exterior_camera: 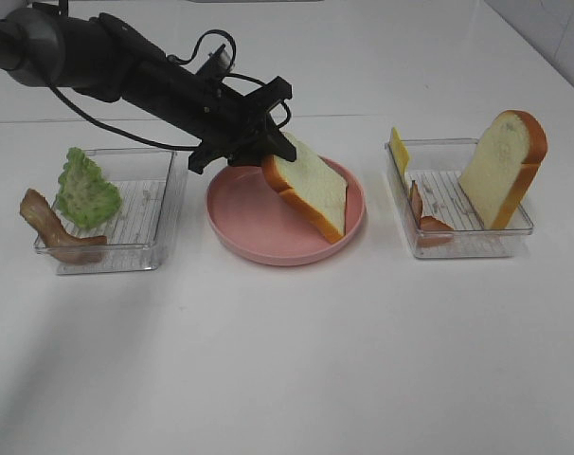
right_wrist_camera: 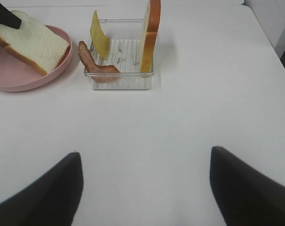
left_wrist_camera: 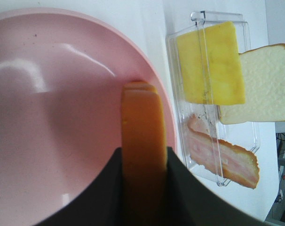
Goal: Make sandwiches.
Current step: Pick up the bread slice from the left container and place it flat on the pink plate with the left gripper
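My left gripper [exterior_camera: 266, 152] is shut on the crust end of a white bread slice [exterior_camera: 315, 185] with an orange-brown crust. The slice hangs tilted over the round pink plate [exterior_camera: 240, 226], its lower corner down at the plate's right side. In the left wrist view the crust [left_wrist_camera: 142, 141] runs between the two dark fingers [left_wrist_camera: 102, 193] above the plate [left_wrist_camera: 48, 117]. My right gripper [right_wrist_camera: 143, 157] is open over bare table, nothing between its fingers, well short of the right tray [right_wrist_camera: 119, 82].
The right clear tray [exterior_camera: 457, 245] holds a yellow cheese slice [exterior_camera: 399, 152], a bacon strip [exterior_camera: 421, 213] and an upright second bread slice [exterior_camera: 503, 166]. The left clear tray [exterior_camera: 164, 194] holds a green lettuce leaf [exterior_camera: 86, 190] and a bacon strip [exterior_camera: 50, 223].
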Robot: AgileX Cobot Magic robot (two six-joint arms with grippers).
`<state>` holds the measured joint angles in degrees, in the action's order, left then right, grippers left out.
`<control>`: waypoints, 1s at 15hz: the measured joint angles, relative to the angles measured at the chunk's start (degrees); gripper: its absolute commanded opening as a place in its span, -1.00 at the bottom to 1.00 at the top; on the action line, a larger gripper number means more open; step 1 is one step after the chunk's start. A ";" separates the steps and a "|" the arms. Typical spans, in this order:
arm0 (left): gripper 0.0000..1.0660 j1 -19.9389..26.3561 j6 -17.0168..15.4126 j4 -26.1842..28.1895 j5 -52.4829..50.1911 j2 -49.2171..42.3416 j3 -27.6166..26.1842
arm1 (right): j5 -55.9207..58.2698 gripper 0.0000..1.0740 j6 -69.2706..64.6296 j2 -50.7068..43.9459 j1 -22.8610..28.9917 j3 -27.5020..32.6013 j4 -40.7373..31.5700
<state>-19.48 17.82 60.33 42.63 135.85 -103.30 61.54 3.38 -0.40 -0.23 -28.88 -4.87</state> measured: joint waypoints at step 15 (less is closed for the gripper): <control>0.54 0.00 -4.07 -18.62 4.30 -0.17 -3.72 | 0.00 0.33 0.00 0.00 0.00 0.00 0.00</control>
<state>-19.48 13.75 41.71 46.93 135.68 -107.03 61.54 3.38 -0.40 -0.23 -28.88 -4.87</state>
